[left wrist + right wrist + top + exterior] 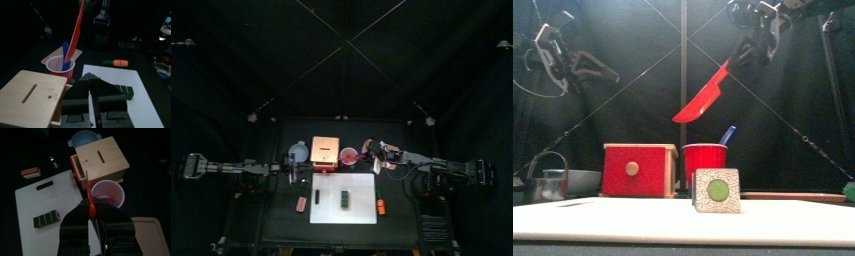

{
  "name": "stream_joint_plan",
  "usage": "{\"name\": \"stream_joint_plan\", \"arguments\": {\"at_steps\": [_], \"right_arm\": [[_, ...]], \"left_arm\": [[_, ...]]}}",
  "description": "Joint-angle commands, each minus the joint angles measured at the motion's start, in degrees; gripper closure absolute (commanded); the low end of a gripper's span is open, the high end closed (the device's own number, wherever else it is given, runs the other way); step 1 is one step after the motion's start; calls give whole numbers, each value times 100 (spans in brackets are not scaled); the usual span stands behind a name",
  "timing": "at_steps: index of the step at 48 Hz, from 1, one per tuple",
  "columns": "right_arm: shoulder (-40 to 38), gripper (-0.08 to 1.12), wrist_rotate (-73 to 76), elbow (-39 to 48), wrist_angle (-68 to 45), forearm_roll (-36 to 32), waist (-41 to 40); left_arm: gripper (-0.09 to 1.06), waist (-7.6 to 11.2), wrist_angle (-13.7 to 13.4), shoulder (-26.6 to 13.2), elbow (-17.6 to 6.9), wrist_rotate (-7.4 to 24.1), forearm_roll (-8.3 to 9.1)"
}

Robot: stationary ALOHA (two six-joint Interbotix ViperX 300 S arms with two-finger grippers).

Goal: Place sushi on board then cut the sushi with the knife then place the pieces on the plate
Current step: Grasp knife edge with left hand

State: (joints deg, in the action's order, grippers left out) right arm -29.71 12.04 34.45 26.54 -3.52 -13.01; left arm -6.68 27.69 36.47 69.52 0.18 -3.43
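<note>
**Top view.** The sushi roll lies near the middle of the white cutting board, so the placing looks done and the cut is the step in hand. The right gripper hangs over the table's back part, just beside the red cup. The left gripper waits off the board's back left corner. An orange toy food sits at the board's right edge.

**Front view.** The red knife hangs tilted, tip down, well clear above the cup, and the blue knife stands inside it. The roll's near end is a pale speckled square with a green oval centre. The wooden box stands just left of the cup.

**Left wrist view.** This claw's jaws lie pressed together with nothing between them. The roll shows as a short row of dark blocks. The cup stands in front of the pink tray.

**Right wrist view.** The jaws are clenched on the red knife's handle, with the blade running out ahead of them.

To cut well, the blade should probably travel forward to the board and turn to lie across the roll's length. It should meet a seam between two blocks and press straight down, not saw. The roll looks light and may slide, so the left claw could steady one end. The descent should also stay clear of the orange toy.
</note>
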Motion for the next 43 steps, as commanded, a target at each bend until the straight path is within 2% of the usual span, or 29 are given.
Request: {"name": "stream_joint_plan", "arguments": {"at_steps": [1, 6, 10, 13, 31, 37, 43], "right_arm": [[-158, 65, 0, 369, -844, 229, 9], [-149, 65, -9, 545, -1266, 325, 44], [-123, 65, -9, 563, -1380, 334, 88], [-97, 65, -9, 563, -1441, 334, 149], [53, 65, 9, 554, -1784, 422, 545], [79, 65, 9, 554, -1828, 431, 624], [79, 65, 9, 571, -1828, 431, 624]], "left_arm": [[40, 0, 53, -352, -352, 18, 202], [17, 9, 105, -677, -510, 9, 422], [4, 0, 202, -932, -615, 0, 431], [-1, -18, 264, -1116, -686, 9, 413], [-2, -281, 782, -2188, -1248, 18, 413], [-2, -281, 826, -2479, -1450, 26, 422], [-1, -237, 826, -2628, -1626, 18, 519]]}}
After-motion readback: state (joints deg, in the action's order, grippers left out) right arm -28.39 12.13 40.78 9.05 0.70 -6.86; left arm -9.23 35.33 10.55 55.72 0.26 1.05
